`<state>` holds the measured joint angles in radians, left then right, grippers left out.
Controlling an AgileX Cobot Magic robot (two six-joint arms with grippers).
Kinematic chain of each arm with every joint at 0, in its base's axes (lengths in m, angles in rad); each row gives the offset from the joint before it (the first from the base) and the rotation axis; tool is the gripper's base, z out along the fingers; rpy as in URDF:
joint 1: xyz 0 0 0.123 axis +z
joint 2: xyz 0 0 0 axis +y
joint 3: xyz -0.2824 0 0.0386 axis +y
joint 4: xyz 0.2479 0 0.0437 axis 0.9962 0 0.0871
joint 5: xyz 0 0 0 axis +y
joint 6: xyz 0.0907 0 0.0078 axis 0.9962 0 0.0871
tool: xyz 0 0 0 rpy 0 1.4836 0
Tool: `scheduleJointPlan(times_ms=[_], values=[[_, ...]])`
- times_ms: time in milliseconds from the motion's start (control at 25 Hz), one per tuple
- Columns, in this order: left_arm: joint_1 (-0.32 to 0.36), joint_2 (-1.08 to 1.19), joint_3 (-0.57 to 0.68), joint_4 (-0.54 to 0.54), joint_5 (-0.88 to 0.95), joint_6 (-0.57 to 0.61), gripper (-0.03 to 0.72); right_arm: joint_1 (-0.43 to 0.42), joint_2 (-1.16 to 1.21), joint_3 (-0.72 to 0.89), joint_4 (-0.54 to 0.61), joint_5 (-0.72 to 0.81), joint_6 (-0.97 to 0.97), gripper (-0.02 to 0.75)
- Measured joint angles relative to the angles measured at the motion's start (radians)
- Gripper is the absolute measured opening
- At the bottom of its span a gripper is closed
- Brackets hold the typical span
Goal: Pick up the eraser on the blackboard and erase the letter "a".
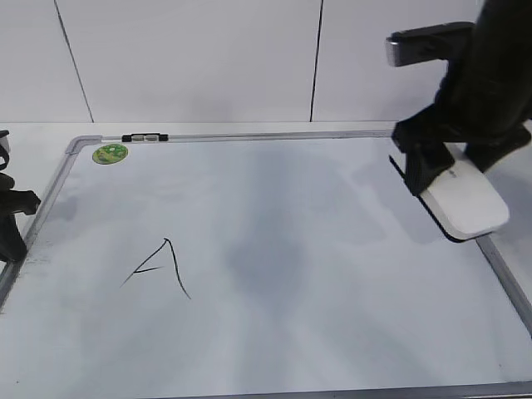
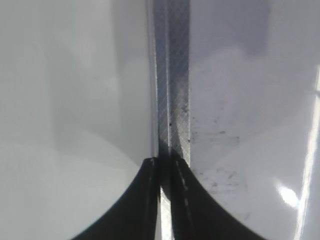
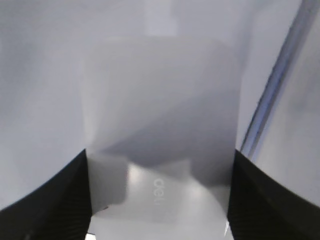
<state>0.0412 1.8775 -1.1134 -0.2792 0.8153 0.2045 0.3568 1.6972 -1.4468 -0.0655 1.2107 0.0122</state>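
Note:
The blackboard (image 1: 274, 135) is a white board with a silver frame, lying flat. My right gripper (image 1: 453, 166) is shut on the white eraser (image 1: 465, 199) at the board's right edge, one finger on each long side. In the right wrist view the eraser (image 3: 160, 125) fills the space between the fingers (image 3: 159, 200), grey lettering up. A pointed capital "A" (image 1: 162, 266) is drawn at the left centre. No small lowercase "a" shows anywhere. My left gripper (image 1: 10, 224) is shut and empty over the board's left frame (image 2: 172, 75), fingertips (image 2: 166, 165) almost together.
A round green sticker (image 1: 110, 153) sits in the board's far left corner. A small black-and-clear marker (image 1: 144, 137) lies on the far frame. The board's right frame (image 3: 270, 100) runs just beside the eraser. A white wall stands behind.

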Motion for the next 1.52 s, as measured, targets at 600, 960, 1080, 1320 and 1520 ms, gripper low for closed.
scheduleJointPlan(times_ms=[600, 960, 1080, 1320, 1520], values=[[0.000, 0.000, 0.000, 0.000, 0.000, 0.000, 0.036, -0.199, -0.038, 0.237, 0.013, -0.222, 0.061, 0.532], [0.000, 0.000, 0.000, -0.001, 0.000, 0.000, 0.036, -0.211, 0.032, 0.240, 0.013, -0.291, 0.061, 0.532], [0.000, 0.000, 0.000, -0.001, 0.002, 0.000, 0.036, -0.211, 0.074, 0.240, 0.015, -0.312, 0.060, 0.532], [0.000, 0.000, 0.000, -0.002, 0.002, 0.000, 0.036, -0.211, 0.128, 0.220, 0.027, -0.325, 0.055, 0.532], [0.000, 0.000, 0.000, -0.002, 0.002, 0.000, 0.036, -0.211, 0.168, 0.151, 0.028, -0.319, 0.055, 0.532]])
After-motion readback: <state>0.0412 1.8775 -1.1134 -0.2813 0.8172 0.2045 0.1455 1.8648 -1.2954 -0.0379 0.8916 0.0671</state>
